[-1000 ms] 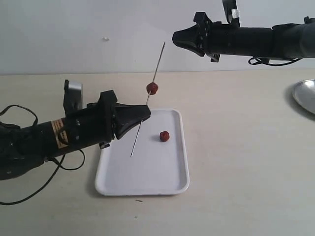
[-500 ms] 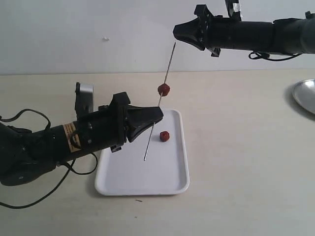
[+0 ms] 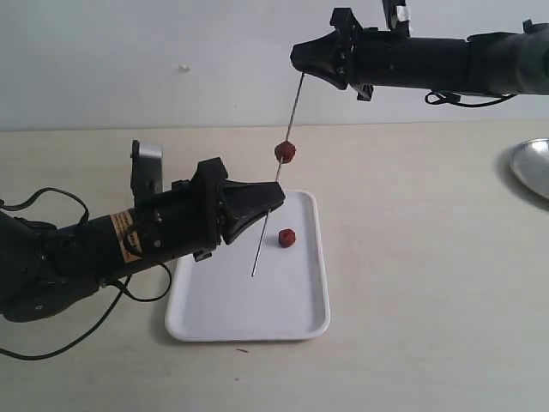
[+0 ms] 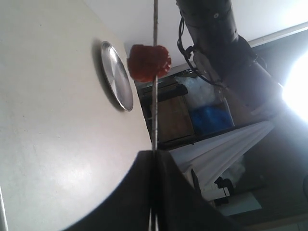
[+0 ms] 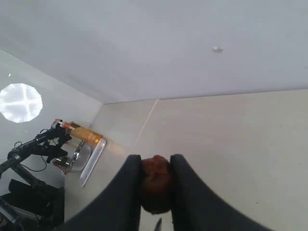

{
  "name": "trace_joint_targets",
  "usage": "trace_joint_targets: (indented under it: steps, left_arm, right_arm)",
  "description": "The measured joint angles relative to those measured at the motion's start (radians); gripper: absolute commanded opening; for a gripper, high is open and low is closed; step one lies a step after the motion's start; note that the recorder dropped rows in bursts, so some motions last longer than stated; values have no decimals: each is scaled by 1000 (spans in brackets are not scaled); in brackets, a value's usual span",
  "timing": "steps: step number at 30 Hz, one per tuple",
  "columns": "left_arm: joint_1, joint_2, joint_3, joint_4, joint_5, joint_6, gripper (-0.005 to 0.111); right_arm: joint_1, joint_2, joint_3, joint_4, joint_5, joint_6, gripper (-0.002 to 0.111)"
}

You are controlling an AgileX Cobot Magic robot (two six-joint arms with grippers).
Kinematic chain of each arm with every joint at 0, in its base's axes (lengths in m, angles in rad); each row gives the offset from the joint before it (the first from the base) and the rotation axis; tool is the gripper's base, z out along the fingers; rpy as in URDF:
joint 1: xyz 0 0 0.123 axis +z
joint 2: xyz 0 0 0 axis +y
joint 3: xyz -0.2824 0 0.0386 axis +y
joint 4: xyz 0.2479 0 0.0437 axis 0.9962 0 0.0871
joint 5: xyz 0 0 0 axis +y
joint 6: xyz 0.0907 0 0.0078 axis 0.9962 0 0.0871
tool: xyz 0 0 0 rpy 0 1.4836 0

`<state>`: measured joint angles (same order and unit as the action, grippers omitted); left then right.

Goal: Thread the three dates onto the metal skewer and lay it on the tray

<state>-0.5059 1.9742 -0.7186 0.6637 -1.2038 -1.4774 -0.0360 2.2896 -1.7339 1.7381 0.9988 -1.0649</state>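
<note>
The long, thin grey metal skewer (image 3: 293, 112) stands steeply tilted above the flat white rectangular tray (image 3: 214, 318). One wrinkled reddish-brown date (image 3: 285, 152) is already threaded partway down its shaft. The left end effector (image 3: 273, 196), its black fingers pinched narrow on the rod below that date, holds it aloft. Over the last second this arm has carried the skewer rightward and set it steeper. The upper tip, which stood apart from the right end effector (image 3: 300, 60) a second ago, now reaches it. The right wrist view shows that end effector clamped on a darker brown date (image 5: 155, 185), so the second piercing looks about to begin, with one of three done. A small reddish-brown third date (image 3: 286, 238) lies loose on the tray. A round silver metal dish (image 3: 532, 167) sits well off at the right edge of the pale tabletop (image 3: 412, 257). A yellow label (image 3: 127, 239) with black print on the left arm is too small to read, and no other writing shows.
</note>
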Motion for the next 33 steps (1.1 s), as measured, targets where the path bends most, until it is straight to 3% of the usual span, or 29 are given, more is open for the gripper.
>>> trace_joint_targets:
  steps: [33]
  left_arm:
    - [4, 0, 0, 10, 2, 31, 0]
  right_arm:
    - [4, 0, 0, 0, 10, -46, 12]
